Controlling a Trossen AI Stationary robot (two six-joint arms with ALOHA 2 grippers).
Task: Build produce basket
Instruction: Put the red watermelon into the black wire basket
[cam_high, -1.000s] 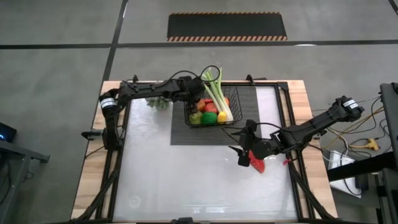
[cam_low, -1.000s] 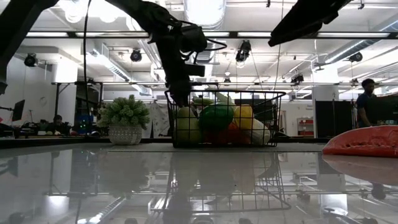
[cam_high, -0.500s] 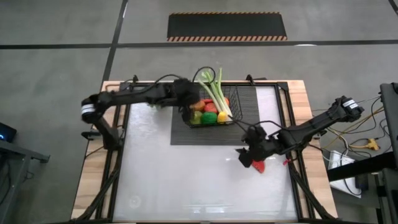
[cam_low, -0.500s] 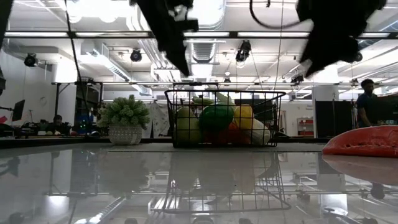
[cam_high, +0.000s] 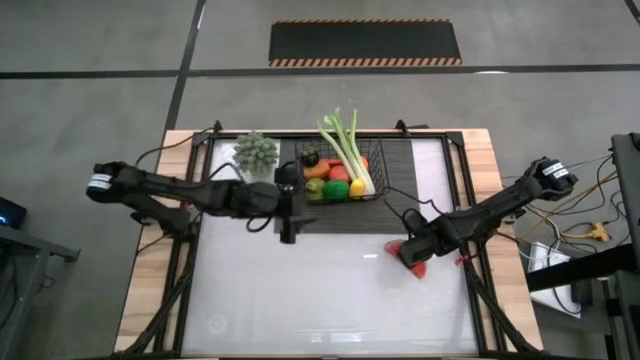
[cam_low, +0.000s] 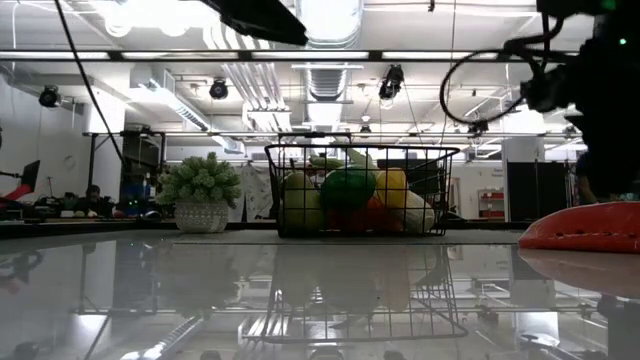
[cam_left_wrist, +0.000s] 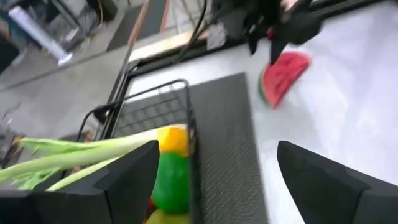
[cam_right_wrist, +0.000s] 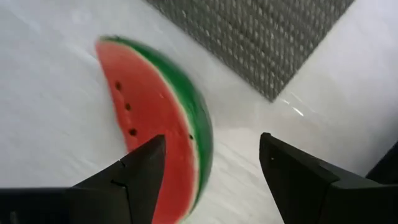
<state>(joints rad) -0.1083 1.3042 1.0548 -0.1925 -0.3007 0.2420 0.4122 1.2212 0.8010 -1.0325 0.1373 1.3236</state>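
The black wire basket (cam_high: 340, 178) stands on the dark ribbed mat (cam_high: 392, 190). It holds the celery (cam_high: 345, 145), a lemon, a green fruit and red and orange pieces (cam_low: 350, 195). The watermelon slice (cam_right_wrist: 155, 143) lies flat on the white table, just in front of the mat's near right corner. My right gripper (cam_right_wrist: 211, 180) hangs open just above the slice (cam_high: 415, 265), one finger over the red flesh and the other beyond the rind. My left gripper (cam_left_wrist: 214, 180) is open and empty, raised above the mat's near left part (cam_high: 292, 205), looking past the basket (cam_left_wrist: 155, 106).
A small potted green plant (cam_high: 256, 150) stands left of the basket at the far edge. Black rails frame the white work surface (cam_high: 300, 290), which stretches toward the near edge. A person shows far off in the room (cam_low: 590, 150).
My left gripper has drawn back from the basket's left side, moving toward the table's near edge and rising out of the low view. My right gripper has come down toward the watermelon slice. Basket and slice have stayed in place.
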